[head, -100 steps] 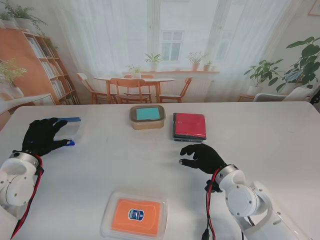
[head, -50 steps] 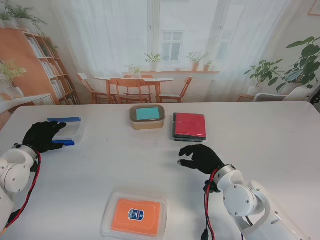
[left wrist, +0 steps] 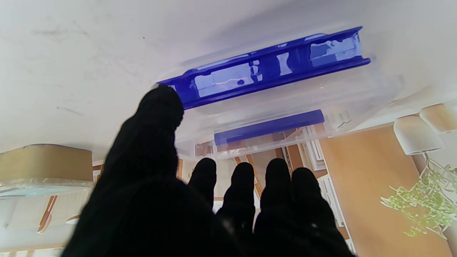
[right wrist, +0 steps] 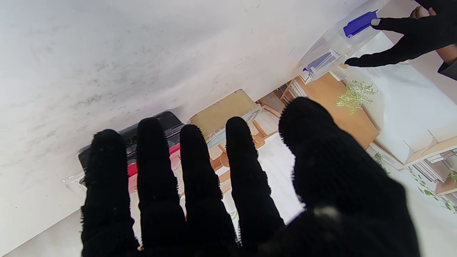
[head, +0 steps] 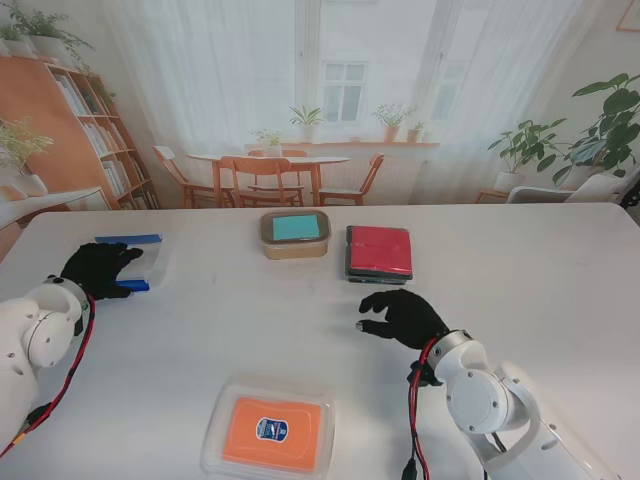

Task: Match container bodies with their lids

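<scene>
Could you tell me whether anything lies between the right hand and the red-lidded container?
Nothing visible does. In the stand view, only bare table separates the right hand from the red-lidded container just beyond its fingertips; the teal-lidded container sits off to the left.

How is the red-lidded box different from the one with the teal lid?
The red box is flat, dark-bodied and squarish; the teal box is taller, tan-bodied, with rounded corners. The red box lies to the right, the teal box near the middle. Both are closed and untouched at the table's far side.
</scene>
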Action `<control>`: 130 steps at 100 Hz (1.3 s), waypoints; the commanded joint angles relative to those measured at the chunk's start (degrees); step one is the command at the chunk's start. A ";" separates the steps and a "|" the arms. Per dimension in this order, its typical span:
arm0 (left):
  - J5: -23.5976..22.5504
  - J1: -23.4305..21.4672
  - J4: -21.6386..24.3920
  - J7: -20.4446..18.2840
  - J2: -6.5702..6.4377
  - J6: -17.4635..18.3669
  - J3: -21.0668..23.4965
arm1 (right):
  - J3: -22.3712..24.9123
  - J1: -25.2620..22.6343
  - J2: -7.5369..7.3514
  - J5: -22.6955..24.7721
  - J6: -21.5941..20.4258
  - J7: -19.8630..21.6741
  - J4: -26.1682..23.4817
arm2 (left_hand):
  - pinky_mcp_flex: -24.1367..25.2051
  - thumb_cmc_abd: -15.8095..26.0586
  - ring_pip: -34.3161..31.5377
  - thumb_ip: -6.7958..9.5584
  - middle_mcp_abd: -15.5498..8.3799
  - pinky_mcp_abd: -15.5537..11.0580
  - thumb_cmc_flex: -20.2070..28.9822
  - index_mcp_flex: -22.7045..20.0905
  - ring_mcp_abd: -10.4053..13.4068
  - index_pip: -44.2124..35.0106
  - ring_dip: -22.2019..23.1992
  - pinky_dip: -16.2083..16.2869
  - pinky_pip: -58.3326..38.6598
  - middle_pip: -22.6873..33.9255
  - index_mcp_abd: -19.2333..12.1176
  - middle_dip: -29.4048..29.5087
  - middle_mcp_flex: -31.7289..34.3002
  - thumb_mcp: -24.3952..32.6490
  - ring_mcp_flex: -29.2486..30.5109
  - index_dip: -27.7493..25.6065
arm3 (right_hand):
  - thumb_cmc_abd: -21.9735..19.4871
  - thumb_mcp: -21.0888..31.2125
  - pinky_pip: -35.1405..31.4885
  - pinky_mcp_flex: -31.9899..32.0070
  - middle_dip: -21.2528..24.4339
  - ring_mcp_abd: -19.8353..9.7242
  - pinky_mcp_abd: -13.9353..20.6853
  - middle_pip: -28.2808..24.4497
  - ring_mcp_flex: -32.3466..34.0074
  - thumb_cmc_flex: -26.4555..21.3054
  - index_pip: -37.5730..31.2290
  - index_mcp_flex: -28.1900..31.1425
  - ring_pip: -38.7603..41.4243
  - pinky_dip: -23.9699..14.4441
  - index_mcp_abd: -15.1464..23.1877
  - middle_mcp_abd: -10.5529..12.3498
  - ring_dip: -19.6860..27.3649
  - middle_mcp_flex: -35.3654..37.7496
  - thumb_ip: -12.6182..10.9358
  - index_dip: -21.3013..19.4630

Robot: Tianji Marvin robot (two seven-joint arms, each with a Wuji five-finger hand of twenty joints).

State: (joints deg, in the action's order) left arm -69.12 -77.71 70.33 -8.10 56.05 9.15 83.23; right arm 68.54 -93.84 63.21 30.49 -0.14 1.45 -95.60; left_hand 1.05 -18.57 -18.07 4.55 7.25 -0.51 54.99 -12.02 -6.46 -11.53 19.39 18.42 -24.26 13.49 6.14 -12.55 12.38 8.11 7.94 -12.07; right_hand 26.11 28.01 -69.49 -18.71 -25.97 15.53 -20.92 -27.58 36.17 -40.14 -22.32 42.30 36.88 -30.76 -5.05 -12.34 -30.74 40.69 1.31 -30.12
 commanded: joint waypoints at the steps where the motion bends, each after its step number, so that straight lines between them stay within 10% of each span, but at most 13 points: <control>1: -0.22 0.77 -1.12 -0.29 -0.01 -0.11 -0.51 | 0.13 -0.30 -0.02 0.06 0.15 0.75 -0.36 | -0.17 -1.43 -1.97 0.74 -0.54 -2.27 2.30 0.31 -0.11 -1.14 1.16 0.46 -1.59 1.87 1.28 -1.25 -0.81 2.24 -1.60 -0.37 | -1.01 -1.25 0.30 0.25 0.38 -0.69 -0.50 -0.15 -0.67 -0.58 0.00 -1.04 -0.63 -0.51 1.23 1.02 -0.12 -0.91 -1.28 -0.76; 91: 6.69 10.68 -14.31 4.58 0.26 -4.69 -12.10 | 1.05 -1.27 -0.23 2.01 0.50 0.85 -1.42 | 1.47 -4.14 -11.90 -1.01 3.56 -0.75 3.03 -8.17 -5.21 -7.56 4.25 7.60 -28.32 10.33 4.72 -5.90 8.08 11.20 8.62 -1.94 | -0.95 -1.19 0.29 0.24 0.38 -0.70 -0.48 -0.03 -0.56 -0.65 -0.08 -0.83 -0.68 -0.51 1.35 1.04 -0.13 -0.84 -1.28 -0.78; 130: 7.62 13.00 -16.96 5.41 0.21 -5.08 -15.26 | 0.95 -1.08 -0.28 2.20 0.50 1.02 -1.45 | -12.21 -5.58 -20.32 -4.00 3.63 4.47 7.06 -24.74 -8.45 -17.85 7.05 13.02 -40.01 14.25 2.23 -9.41 30.06 12.36 27.67 -6.53 | -0.95 -1.21 0.27 0.20 0.35 -0.66 -0.45 -0.05 -0.53 -0.62 -0.10 -0.78 -0.71 -0.51 1.46 1.08 -0.13 -0.75 -1.28 -0.78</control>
State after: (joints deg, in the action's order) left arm -61.72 -65.08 54.00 -2.55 56.00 3.95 68.33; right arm 69.47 -94.91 63.00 32.61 0.35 1.56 -96.86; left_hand -9.80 -21.67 -36.04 2.46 10.15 5.70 58.07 -34.31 -10.88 -27.05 25.64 30.15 -62.08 26.87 9.42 -20.02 39.38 20.83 32.05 -17.09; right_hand 26.11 28.01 -69.49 -18.71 -25.97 15.53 -20.92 -27.58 36.17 -40.14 -22.32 42.30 36.88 -30.76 -5.03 -12.35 -30.74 40.69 1.31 -30.12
